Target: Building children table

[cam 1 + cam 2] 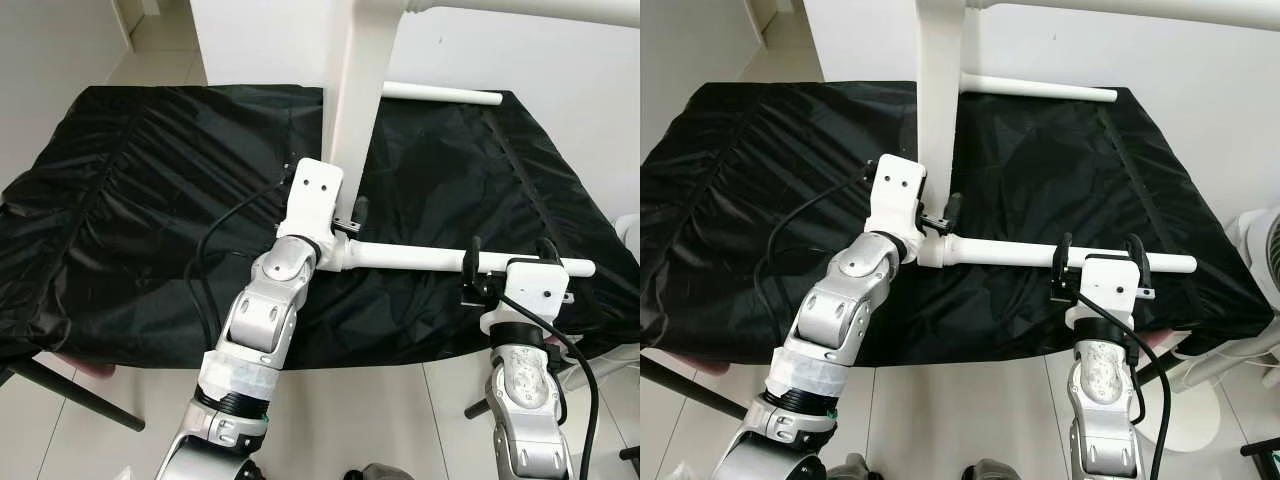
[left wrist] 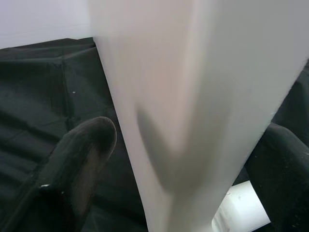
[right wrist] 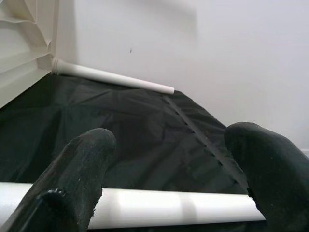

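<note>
The children's table frame (image 1: pixel 355 90) is standing on edge on the black-covered surface (image 1: pixel 130 210), rising out of the head views at 12 o'clock. One white leg (image 1: pixel 410 257) is projecting horizontally from the frame's lower corner toward 3 o'clock, just above the cover. A second white leg (image 1: pixel 440 94) is joined to the frame at the far edge of the surface, at 1 o'clock from the frame, against the white wall (image 1: pixel 560 70).

The left gripper (image 1: pixel 345 222) is positioned at the joint where the frame meets the horizontal leg. In the left wrist view its fingers (image 2: pixel 82 159) are standing apart on either side of the flat white frame member, partly open; whether they are pressing on it cannot be determined. This placement is judged to be steadying the upright frame while the leg is worked.

The right gripper (image 1: pixel 508 262) is positioned near the free end of the horizontal leg. Its fingers (image 3: pixel 77 169) are spread wide, both reaching across the same side of the leg without closing on it. This stance is judged to be preparing a grasp for turning or seating the leg into the frame.

No brand marks, labels or legible writing are appearing on the frame, the legs or the cover.
</note>
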You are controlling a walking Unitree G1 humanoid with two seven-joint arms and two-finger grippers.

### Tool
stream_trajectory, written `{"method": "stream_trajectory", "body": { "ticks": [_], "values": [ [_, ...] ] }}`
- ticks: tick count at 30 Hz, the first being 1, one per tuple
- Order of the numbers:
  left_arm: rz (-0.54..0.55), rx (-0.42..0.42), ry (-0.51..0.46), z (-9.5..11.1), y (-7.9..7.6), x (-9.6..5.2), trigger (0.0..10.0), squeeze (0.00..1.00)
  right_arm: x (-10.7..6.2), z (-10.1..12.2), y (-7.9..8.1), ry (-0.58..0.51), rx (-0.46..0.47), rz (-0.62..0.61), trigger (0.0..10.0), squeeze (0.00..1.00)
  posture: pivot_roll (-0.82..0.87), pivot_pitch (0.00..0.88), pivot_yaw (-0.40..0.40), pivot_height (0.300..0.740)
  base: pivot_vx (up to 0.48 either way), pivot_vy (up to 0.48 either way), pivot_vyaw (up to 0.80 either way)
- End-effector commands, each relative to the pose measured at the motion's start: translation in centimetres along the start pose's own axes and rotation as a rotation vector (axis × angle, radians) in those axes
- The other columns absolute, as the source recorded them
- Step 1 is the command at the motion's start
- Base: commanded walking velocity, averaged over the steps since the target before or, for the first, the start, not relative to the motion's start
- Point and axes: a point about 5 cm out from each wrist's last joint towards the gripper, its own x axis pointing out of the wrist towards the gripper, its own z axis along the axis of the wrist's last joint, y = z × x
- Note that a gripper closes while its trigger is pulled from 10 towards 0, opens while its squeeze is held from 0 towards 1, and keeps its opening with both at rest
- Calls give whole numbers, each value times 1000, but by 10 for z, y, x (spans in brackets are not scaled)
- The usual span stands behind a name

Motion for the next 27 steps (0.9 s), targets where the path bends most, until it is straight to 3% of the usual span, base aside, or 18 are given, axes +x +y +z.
{"method": "stream_trajectory", "body": {
  "ticks": [1, 12, 13, 14, 15, 16, 22, 23, 26, 27],
  "values": [
    [60, -5, -13, 7, -5, 5, 10000, 0, -2, 0, 0, 7, -6, -3, 10000, 0, 9, 44, 12, 740, 0, 0, 0],
    [151, 55, -22, 11, -2, 4, 10000, 0, -3, -1, 1, 11, -7, -4, 10000, 0, 14, 43, 13, 740, 0, 0, 0],
    [163, 66, -27, 11, -2, 4, 7804, 0, -3, -1, 2, 12, -7, -3, 10000, 0, 14, 42, 14, 740, 0, 0, 0],
    [170, 71, -30, 11, -3, 4, 3647, 0, -3, -1, 2, 12, -7, -2, 10000, 0, 14, 42, 14, 740, 0, 0, 0],
    [170, 71, -30, 11, -3, 4, 3647, 0, -3, -1, 2, 12, -7, -2, 10000, 0, 14, 42, 14, 740, 0, 0, 0],
    [179, 77, -39, 12, -3, 3, 0, 0, -2, -1, 2, 12, -7, -2, 10000, 0, 15, 42, 14, 740, 0, 0, 0],
    [208, 86, -81, 17, 0, -1, 0, 0, -4, -1, 3, 14, -7, -1, 10000, 0, 12, 43, 16, 740, 0, 0, 0],
    [211, 83, -85, 19, 2, -2, 5216, 0, -4, -1, 3, 15, -7, -2, 10000, 0, 13, 42, 15, 740, 0, 0, 0],
    [210, 82, -85, 19, 2, -3, 5216, 0, -5, -1, 3, 15, -7, -2, 10000, 0, 13, 42, 15, 740, 0, 0, 0],
    [217, 88, -94, 21, 5, -4, 10000, 0, -5, -1, 3, 15, -8, -3, 10000, 0, 13, 45, 16, 740, 0, 0, 0]
  ]
}}
